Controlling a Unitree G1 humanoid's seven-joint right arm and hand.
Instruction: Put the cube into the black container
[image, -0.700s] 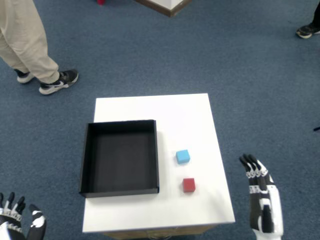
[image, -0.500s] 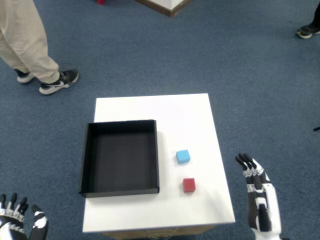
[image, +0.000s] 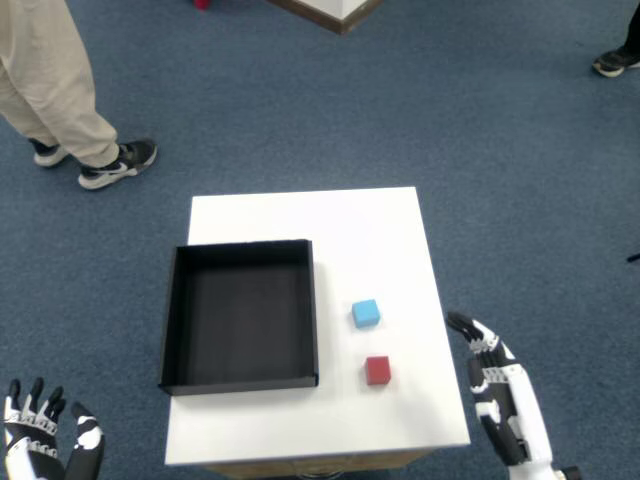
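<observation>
A small white table (image: 330, 220) carries an empty black container (image: 240, 315) on its left half. To the container's right lie a blue cube (image: 366, 313) and, nearer the front edge, a red cube (image: 377, 370). My right hand (image: 500, 400) hovers just off the table's right edge, level with the red cube and roughly 100 px to its right. Its fingers are stretched out and apart, holding nothing. The other hand (image: 40, 445) shows at the lower left corner, beside the table's front left.
Blue carpet surrounds the table. A person's legs and black-and-white shoes (image: 115, 165) stand at the upper left. Another shoe (image: 615, 62) sits at the upper right edge, and a piece of wooden furniture (image: 335, 10) at the top.
My right hand has moved left and slightly down, closing on the table's right edge. The left hand shifted a little right. The cubes and container have not moved.
</observation>
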